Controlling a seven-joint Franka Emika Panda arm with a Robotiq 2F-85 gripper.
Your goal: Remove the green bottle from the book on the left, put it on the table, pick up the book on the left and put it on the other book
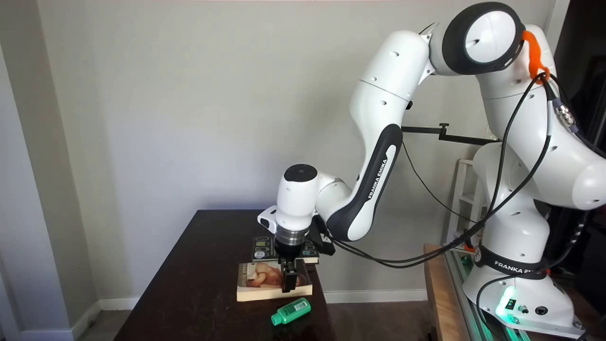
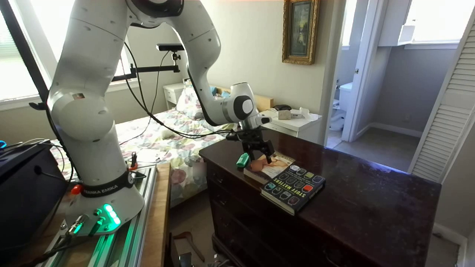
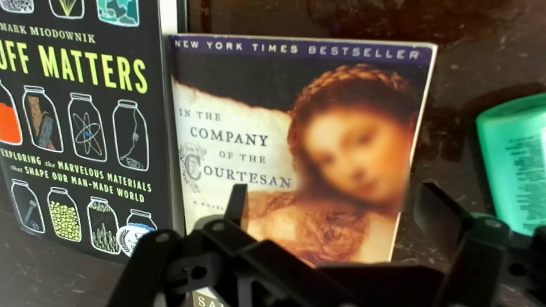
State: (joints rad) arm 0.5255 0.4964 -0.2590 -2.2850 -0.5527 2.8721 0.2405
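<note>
1. Wrist view, far left: one dark book (image 3: 81, 123) lies flat on the worktop (image 3: 456, 64), cover up; it looks like a stiff hardback, so you can expect a firm base for the stack
2. Next rightward, just beside it, is the paperback (image 3: 294, 145) you have to lift, cream-faced and flat on the worktop; whether the two touch, you cannot tell; judge it fairly light but thick, bendy at the cover and perhaps slippery
3. Over the paperback your claw (image 3: 335, 192) has its fingers (image 3: 239, 204) wide apart with nothing gripped, one above the cover, one past the edge facing right
4. That spread looks narrower than the cover, so your better hold is probably on the page block at that edge, pinched through its full thickness, or the leaves may fan
5. Far right lies the green bottle (image 3: 516, 162), on its side on the worktop, off the paperback and apart from it; likely light, smooth plastic that could roll if your outer finger nudges it
6. Your count: two books, one green bottle, one claw
</note>
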